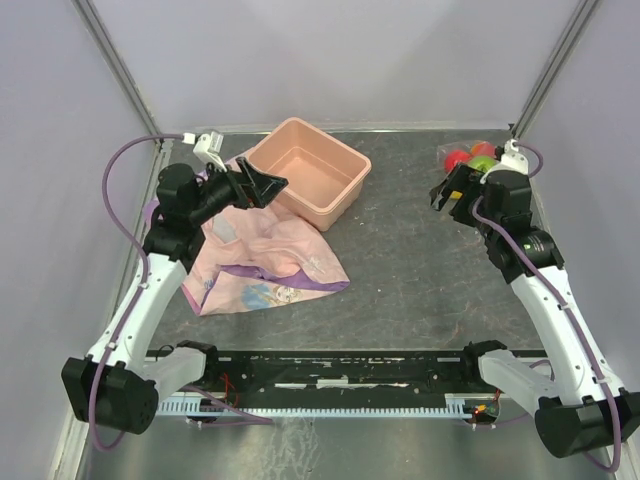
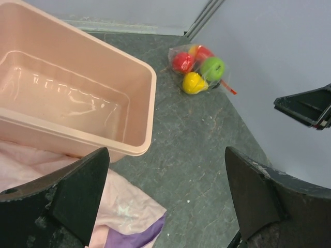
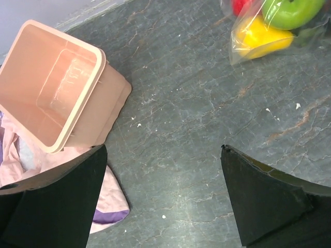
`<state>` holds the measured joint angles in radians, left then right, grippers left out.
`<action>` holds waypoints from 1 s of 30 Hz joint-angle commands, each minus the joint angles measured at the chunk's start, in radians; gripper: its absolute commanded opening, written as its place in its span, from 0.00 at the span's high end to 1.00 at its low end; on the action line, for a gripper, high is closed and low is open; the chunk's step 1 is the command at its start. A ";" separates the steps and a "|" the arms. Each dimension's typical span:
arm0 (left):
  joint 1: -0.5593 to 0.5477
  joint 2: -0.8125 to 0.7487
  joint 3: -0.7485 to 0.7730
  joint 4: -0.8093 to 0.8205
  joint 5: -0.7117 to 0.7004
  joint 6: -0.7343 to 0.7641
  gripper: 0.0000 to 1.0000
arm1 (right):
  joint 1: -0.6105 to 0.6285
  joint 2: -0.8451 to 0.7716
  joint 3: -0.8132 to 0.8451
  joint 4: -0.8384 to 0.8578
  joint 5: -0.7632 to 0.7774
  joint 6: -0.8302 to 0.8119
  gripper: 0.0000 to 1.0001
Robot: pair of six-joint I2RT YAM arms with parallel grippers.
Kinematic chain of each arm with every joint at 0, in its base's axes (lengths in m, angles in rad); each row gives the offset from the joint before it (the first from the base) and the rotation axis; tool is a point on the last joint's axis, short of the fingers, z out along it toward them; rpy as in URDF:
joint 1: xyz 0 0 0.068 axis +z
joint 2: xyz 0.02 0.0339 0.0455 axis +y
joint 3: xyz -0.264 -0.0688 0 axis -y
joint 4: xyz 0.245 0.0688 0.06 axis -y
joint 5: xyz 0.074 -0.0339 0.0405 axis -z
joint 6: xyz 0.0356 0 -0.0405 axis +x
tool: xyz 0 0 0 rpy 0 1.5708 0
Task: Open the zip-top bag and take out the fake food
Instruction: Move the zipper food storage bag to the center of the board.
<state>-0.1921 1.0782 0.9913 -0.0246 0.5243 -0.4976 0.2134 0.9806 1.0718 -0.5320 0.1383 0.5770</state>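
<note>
While the left gripper and right gripper gape empty, the bag lies on the dark veined worktop by pale walls.

open: table between tub and zip-top bag | obstacle: wall beside bag

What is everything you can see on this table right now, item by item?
zip-top bag: one, clear with an orange-red strip, far right corner of the table.
fake food: several pieces, red, green and yellow, inside the bag.
tub: one, salmon pink, empty, far side left of centre.
cloth: one, pink with purple edging, crumpled on the left against the tub's near side.
table: one, dark grey, under everything.
left fingers: two, black, open, above the cloth beside the tub.
right fingers: two, black, open, close to the bag, holding nothing.
</note>
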 commanded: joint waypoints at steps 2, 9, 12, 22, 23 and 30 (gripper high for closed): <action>0.000 -0.058 -0.086 0.095 -0.011 0.074 0.00 | -0.003 -0.009 0.011 0.095 -0.069 -0.056 0.01; 0.001 -0.058 -0.122 0.079 -0.009 0.098 0.01 | -0.003 0.160 0.101 0.081 -0.286 -0.193 0.01; 0.002 -0.062 -0.137 0.075 -0.027 0.099 0.01 | -0.004 0.281 0.204 -0.005 -0.272 -0.264 0.01; 0.001 -0.058 -0.152 0.076 -0.047 0.102 0.00 | -0.083 0.413 0.132 0.292 0.102 -0.214 0.01; 0.001 -0.060 -0.153 0.078 -0.047 0.102 0.00 | -0.095 0.447 0.151 0.283 0.120 -0.207 0.01; 0.000 -0.057 -0.162 0.094 -0.037 0.093 0.00 | -0.243 0.496 0.004 0.416 -0.001 0.124 0.08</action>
<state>-0.1921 1.0348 0.8291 0.0174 0.4950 -0.4480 0.0422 1.5139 1.1927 -0.2989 0.1741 0.4847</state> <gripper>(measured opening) 0.994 0.953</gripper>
